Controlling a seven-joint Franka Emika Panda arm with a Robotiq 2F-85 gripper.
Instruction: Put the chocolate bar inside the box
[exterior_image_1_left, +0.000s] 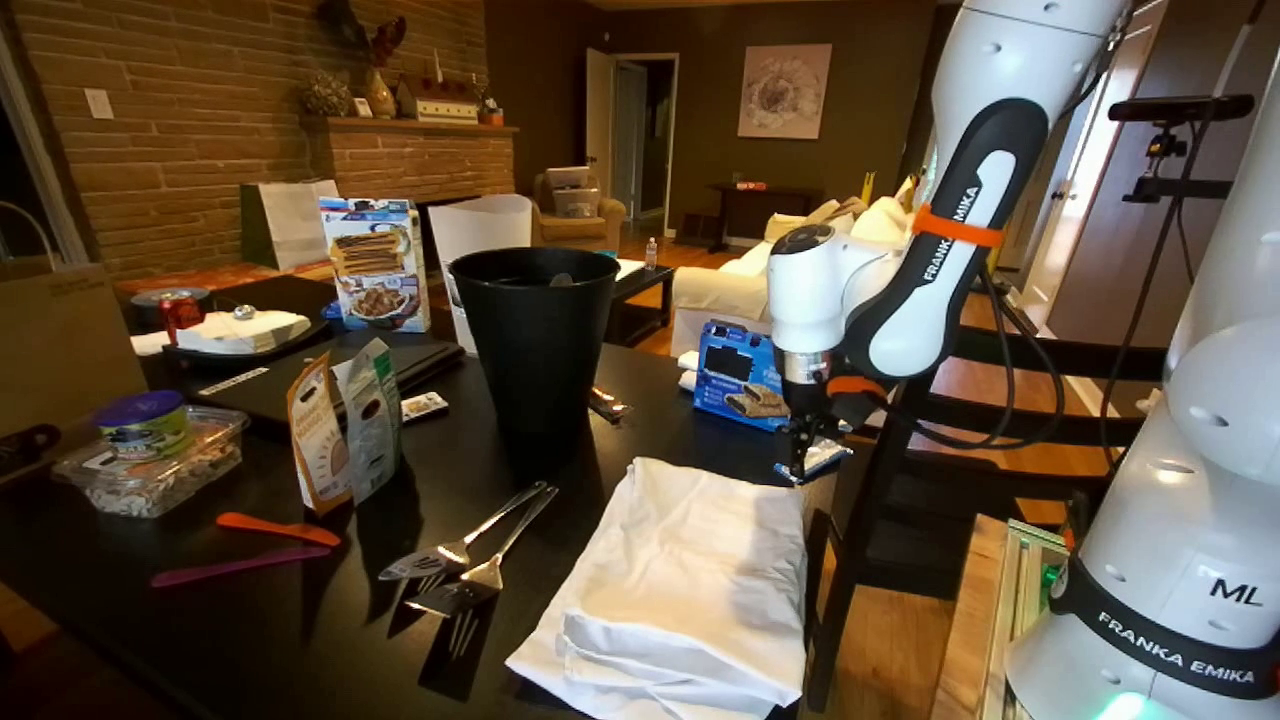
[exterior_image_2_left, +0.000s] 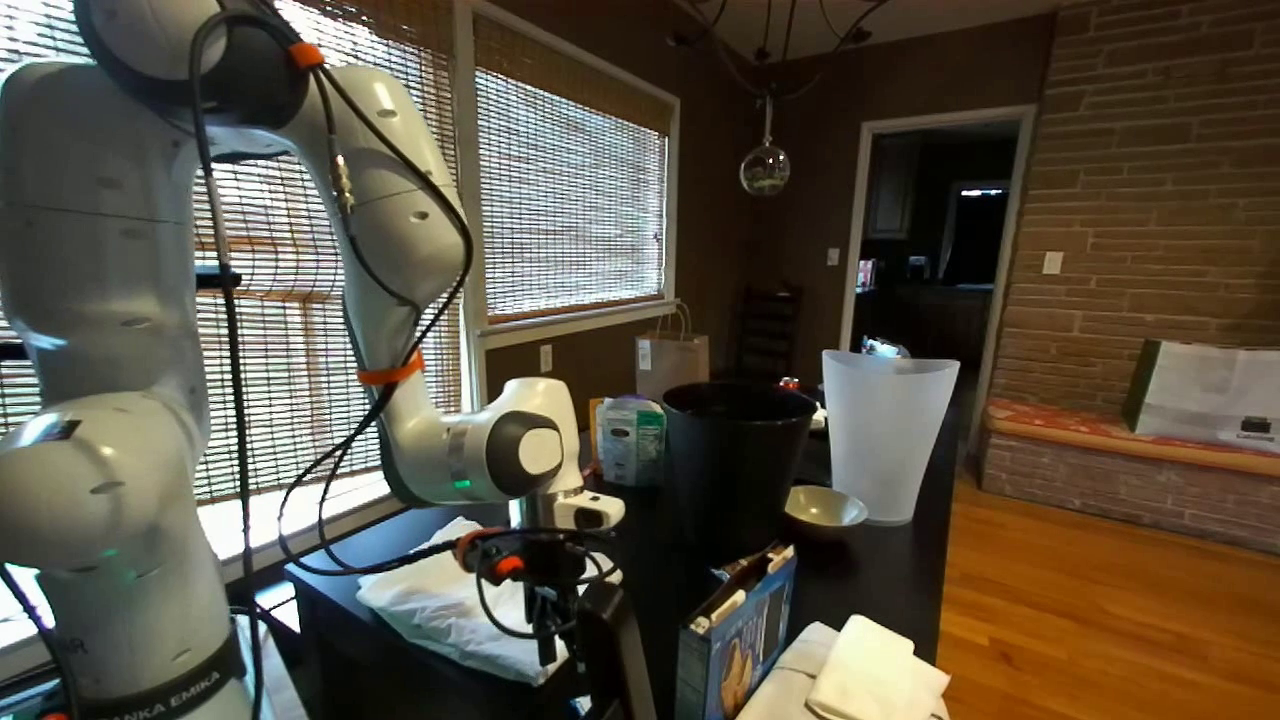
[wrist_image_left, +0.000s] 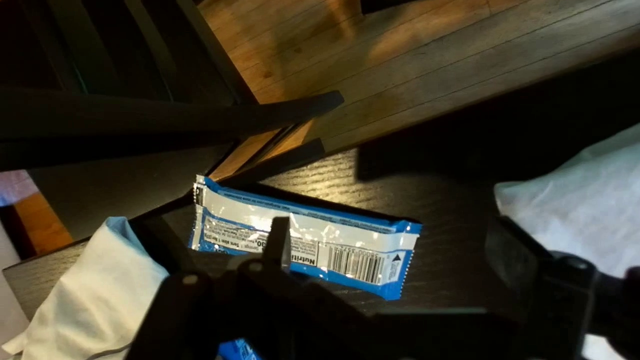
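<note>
Chocolate bar (wrist_image_left: 345, 247) is seen flat on the dark table (exterior_image_1_left: 570, 520), close to the edge; blue-and-white wrapper, nutrition panel up. "Nutriti" can be read, the rest cut off by a finger (wrist_image_left: 276, 245); a barcode is shown, fine print too small. Gripper (wrist_image_left: 392, 230) is held over the bar, jaws wide apart; whether the wrapper is touched cannot be told. Box (exterior_image_1_left: 735, 378), blue with pictured front, is set near the bar on the same table; lettering not readable. White cloth (exterior_image_1_left: 700, 560) is folded near the bar. Black bin (exterior_image_1_left: 535, 350) is placed farther off, taller blue-and-white printed box (exterior_image_1_left: 375, 265) beyond it, text also unreadable. "FRANKA EMIKA" is printed on the arm (exterior_image_1_left: 905, 310) and base (exterior_image_1_left: 1160, 610), "ML" on the base too.
</note>
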